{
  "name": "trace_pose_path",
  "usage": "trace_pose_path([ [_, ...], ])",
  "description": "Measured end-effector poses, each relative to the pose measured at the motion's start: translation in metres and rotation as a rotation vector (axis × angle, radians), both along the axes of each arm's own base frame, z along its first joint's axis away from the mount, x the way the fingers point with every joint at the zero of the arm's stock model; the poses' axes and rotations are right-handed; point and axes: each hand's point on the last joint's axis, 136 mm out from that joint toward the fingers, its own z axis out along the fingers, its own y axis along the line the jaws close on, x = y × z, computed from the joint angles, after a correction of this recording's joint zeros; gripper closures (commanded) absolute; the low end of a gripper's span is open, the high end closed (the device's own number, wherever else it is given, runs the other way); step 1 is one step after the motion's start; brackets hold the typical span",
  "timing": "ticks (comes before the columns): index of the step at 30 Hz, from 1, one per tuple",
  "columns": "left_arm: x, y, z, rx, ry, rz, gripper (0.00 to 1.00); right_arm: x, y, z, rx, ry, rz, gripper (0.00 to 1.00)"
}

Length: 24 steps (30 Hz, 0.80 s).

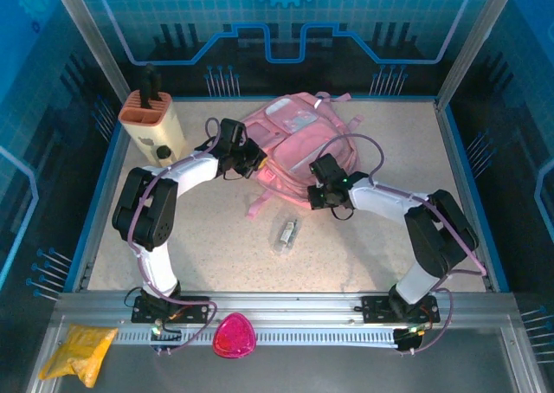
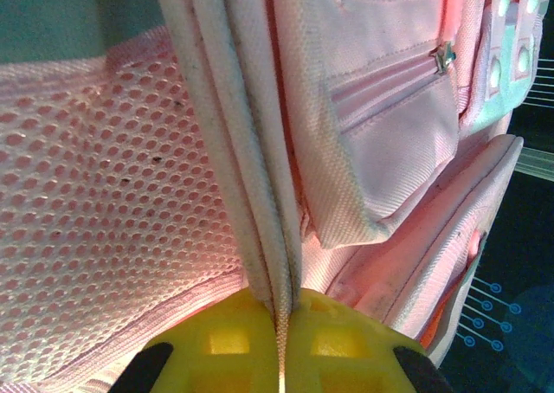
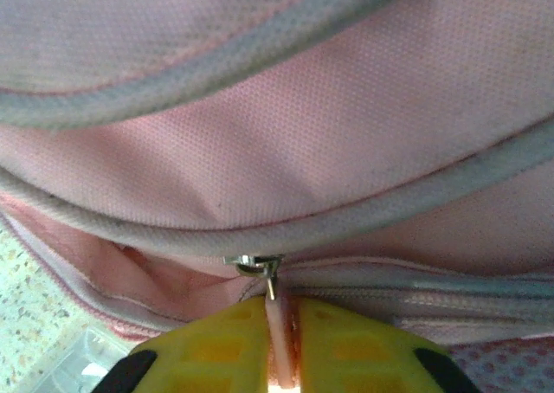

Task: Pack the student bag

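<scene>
Seeing student bag [image 1: 299,138] lying mid-table, toward far edge. Pinching its seam fold [image 2: 247,177] in left gripper [image 2: 281,324], clamped tight; holding zip pull [image 3: 273,311] in right gripper [image 3: 279,341], closed on it. Could lose the thin pull if tugged off-axis, or drag the whole bag on losing the left hold. Counting 1 bag, 2 grippers, 1 clear packet [image 1: 287,234], 1 pen holder [image 1: 154,126], 1 yellow pouch [image 1: 78,351], 1 magenta item [image 1: 234,335]

Up close, the right gripper [image 3: 279,317] pinches a pink zip pull [image 3: 275,358] between its yellow fingers [image 3: 208,350], just under the metal slider [image 3: 254,262]. The bag [image 3: 346,133], pink with grey piping, looms behind, with speckled table [image 3: 22,315] at lower left.
</scene>
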Motion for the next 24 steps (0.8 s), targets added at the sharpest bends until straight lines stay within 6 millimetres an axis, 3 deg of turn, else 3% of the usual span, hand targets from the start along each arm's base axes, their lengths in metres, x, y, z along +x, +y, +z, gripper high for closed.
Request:
trace_pose_path([
  [7,0.001,0.001,0.003,0.030,-0.007,-0.014,1.00,0.001,-0.005,0.005,-0.028,-0.018,0.009,1.00],
  [13,0.010,0.001,0.014,0.072,-0.004,-0.065,1.00,-0.003,-0.015,0.040,-0.093,-0.117,0.024,1.00],
  [16,0.026,0.003,0.017,0.096,0.000,-0.089,1.00,-0.010,0.002,0.056,-0.097,-0.170,0.080,1.00],
  [20,0.052,0.001,0.021,0.096,-0.034,-0.104,1.00,-0.016,0.036,0.058,-0.078,-0.150,0.151,1.00],
  [24,0.070,0.000,0.025,0.118,-0.071,-0.131,0.65,-0.015,0.065,0.054,-0.019,-0.126,0.178,1.00],
])
